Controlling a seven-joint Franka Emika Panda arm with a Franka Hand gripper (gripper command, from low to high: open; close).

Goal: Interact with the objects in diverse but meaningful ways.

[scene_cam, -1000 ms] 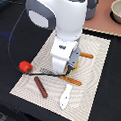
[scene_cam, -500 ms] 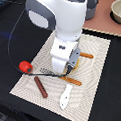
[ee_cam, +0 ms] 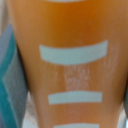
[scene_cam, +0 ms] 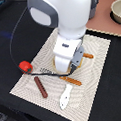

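1. Mat (scene_cam: 99,70): pale woven, laid on dark table (scene_cam: 11,53); carries most items.

2. Arm (scene_cam: 65,21): white Panda, lowered over mat centre, blocking whatever sits directly beneath.

3. Tool (scene_cam: 64,66): down at mat level, partly hidden by wrist housing in ext. view. Fingers barely visible in ext. view; apart, closed on loaf.

4. Yellow-orange bread loaf (ee_cam: 70,60): fills wrist view almost entirely, very close to lens, blurred. Pale rectangular bands across its surface. In ext. view only a yellow sliver shows at arm's base, near mat centre. Gripped by tool.

5. Small red tomato (scene_cam: 25,65): at mat edge on ext. view's left, partly on table. Apart from arm.

6. Brown sausage (scene_cam: 41,87): lying flat on mat, toward near edge, between tomato and cutlery; touching neither.

7. Cutlery: white knife near mat's near edge, separate orange handle (scene_cam: 72,81) just beside arm base. Second orange handle (scene_cam: 88,56) pokes out from behind arm on ext. view's right.

8. Black cable (scene_cam: 44,73): runs from arm across mat toward tomato.

9. Pot (scene_cam: 117,12): round, light-coloured rim, on tan surface at far corner on ext. view's right, well apart from mat; cropped by frame.

10. Grey-teal shape (ee_cam: 9,85): at side of loaf in wrist view; too blurred to ID.
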